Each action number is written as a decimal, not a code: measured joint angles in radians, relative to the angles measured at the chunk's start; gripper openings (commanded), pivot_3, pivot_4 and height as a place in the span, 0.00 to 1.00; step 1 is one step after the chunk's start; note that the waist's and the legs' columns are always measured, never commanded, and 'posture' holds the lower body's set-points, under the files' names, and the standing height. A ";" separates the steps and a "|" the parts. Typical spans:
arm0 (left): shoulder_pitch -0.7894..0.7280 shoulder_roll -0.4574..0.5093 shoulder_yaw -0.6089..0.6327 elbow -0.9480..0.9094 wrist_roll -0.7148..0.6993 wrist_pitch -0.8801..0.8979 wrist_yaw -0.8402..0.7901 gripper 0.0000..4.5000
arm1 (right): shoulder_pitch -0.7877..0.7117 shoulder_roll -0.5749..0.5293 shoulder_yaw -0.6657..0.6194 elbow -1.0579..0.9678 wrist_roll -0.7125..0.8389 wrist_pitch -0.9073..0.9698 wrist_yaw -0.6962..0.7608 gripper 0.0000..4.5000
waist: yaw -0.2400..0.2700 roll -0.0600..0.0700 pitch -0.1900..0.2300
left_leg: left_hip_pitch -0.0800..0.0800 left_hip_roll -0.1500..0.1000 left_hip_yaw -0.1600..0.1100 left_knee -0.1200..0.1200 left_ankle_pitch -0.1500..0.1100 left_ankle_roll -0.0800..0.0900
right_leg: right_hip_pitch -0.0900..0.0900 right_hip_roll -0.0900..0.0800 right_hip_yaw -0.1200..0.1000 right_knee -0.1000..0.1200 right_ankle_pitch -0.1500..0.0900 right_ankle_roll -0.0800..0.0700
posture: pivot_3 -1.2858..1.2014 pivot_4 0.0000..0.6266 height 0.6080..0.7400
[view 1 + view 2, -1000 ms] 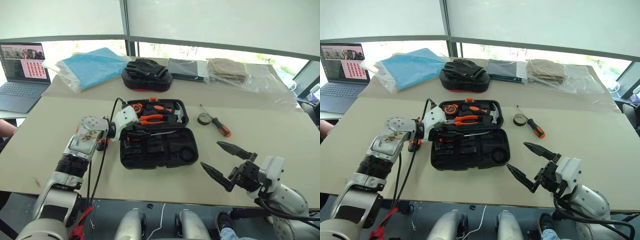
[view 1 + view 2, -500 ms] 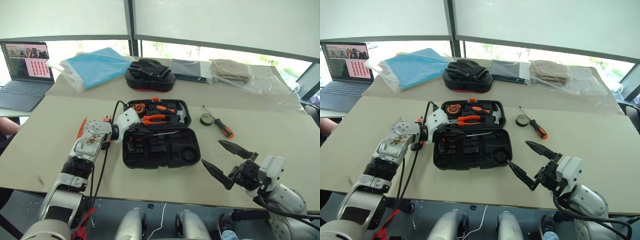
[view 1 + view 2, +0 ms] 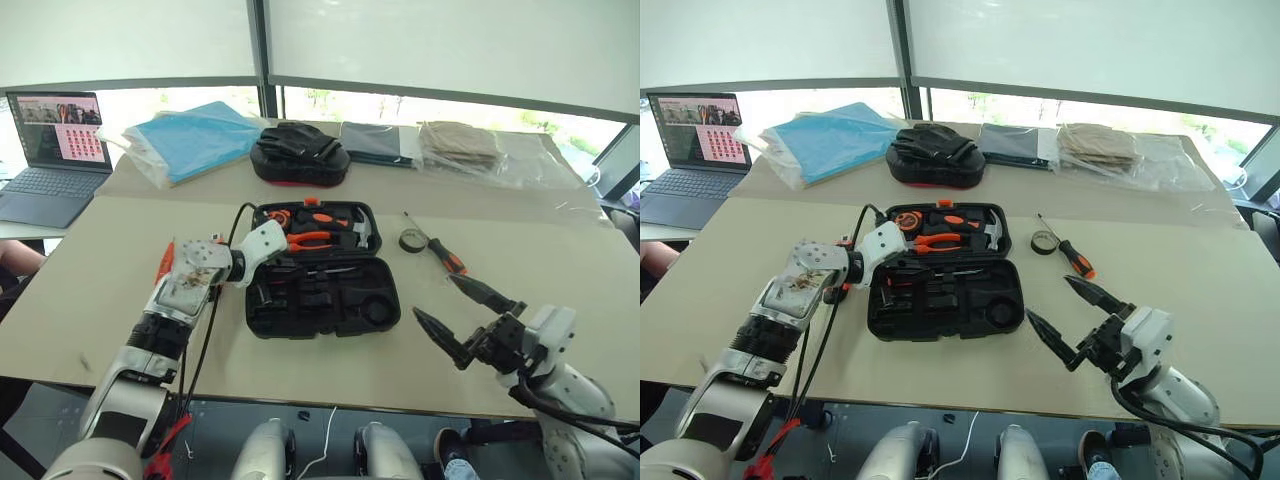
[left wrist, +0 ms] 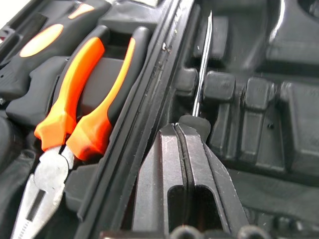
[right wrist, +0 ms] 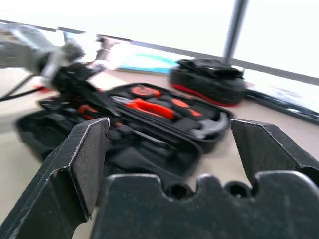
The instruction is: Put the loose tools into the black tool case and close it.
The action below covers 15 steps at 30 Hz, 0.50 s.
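Though beside case (image 3: pixel 322 268), screwdriver (image 3: pixel 441 249), tape roll (image 3: pixel 411 240)

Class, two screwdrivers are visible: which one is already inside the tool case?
The screwdriver at the left gripper, lying in the tool case; the other screwdriver lies on the table.

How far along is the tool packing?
Done: one long screwdriver lies in the open black tool case. In hand: nothing; left end effector shut at its handle, right end effector open. Left: tape roll, second screwdriver, the tools on the table left of the case, then closing.
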 measured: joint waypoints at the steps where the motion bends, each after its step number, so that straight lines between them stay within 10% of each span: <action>1: 0.045 0.020 0.047 -0.026 -0.066 -0.012 -0.051 0.25 | 0.044 -0.027 -0.026 0.002 0.003 0.003 0.013 1.00 | -0.004 0.000 0.000 | -0.001 0.000 0.000 -0.001 0.000 0.000 | -0.001 0.000 0.000 0.000 0.000 -0.001 | 0.52 0.24 1.00; 10: 0.288 0.220 0.372 -0.083 -0.323 -0.142 -0.255 0.99 | 0.181 -0.022 -0.198 0.171 -0.040 -0.074 0.024 1.00 | -0.012 0.000 0.001 | 0.002 0.002 0.002 -0.002 -0.002 -0.001 | -0.001 -0.002 -0.001 0.000 -0.006 -0.010 | 0.52 0.24 1.00; 15: 0.437 0.270 0.448 -0.053 -0.348 -0.217 -0.328 0.99 | 0.182 -0.019 -0.215 0.218 -0.075 -0.090 0.014 1.00 | -0.008 0.000 0.002 | 0.002 0.002 0.001 -0.002 -0.002 -0.001 | -0.002 -0.005 -0.002 -0.001 -0.007 -0.009 | 0.52 0.24 1.00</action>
